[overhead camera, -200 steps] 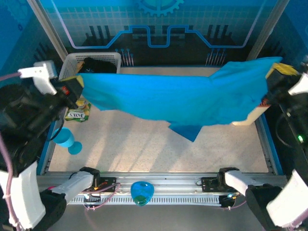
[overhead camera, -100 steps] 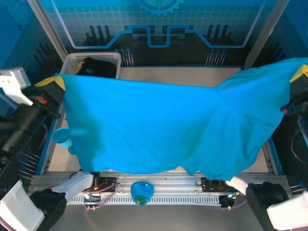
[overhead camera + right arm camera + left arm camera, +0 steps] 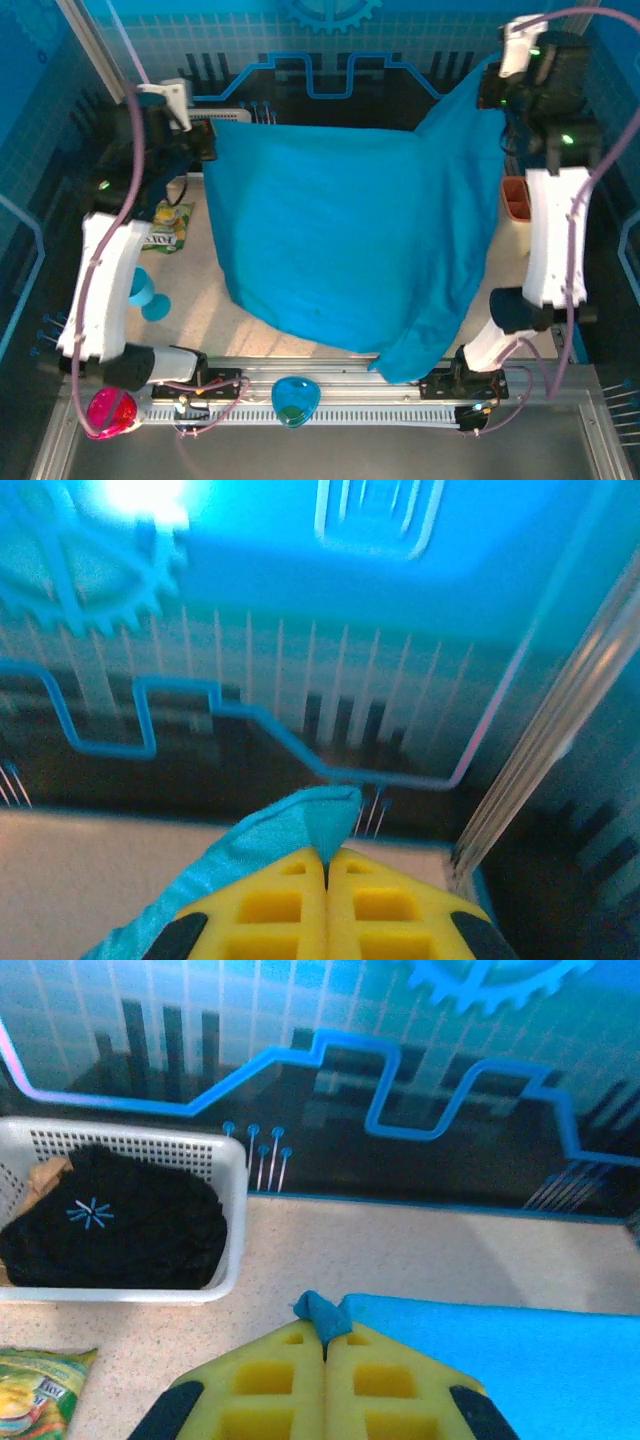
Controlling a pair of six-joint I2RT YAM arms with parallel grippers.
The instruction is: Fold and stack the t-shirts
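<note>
The teal-blue t-shirt [image 3: 350, 240] hangs spread out as a wide sheet between my two raised grippers, above the back half of the table; its lower edge droops toward the front rail. My left gripper [image 3: 205, 145] is shut on the shirt's upper left corner [image 3: 322, 1312], pinched between the yellow fingers [image 3: 270, 1380]. At the upper right, my right gripper [image 3: 490, 95] is shut on the other corner [image 3: 300, 830]. The black t-shirt [image 3: 110, 1222] with its pale starburst lies bunched in the white basket [image 3: 232, 1230] at the back left.
A green snack packet [image 3: 165, 230] lies left of the hanging shirt, and a light-blue cup [image 3: 140, 290] lies nearer the left edge. A cream and orange container [image 3: 515, 205] stands at the right side. A blue object [image 3: 295, 398] and a pink one [image 3: 110, 410] sit by the front rail.
Both arms have swung down and toward the back, carrying the teal shirt with them. It went from stretched across the sides to hanging as a broad sheet from the far side.
</note>
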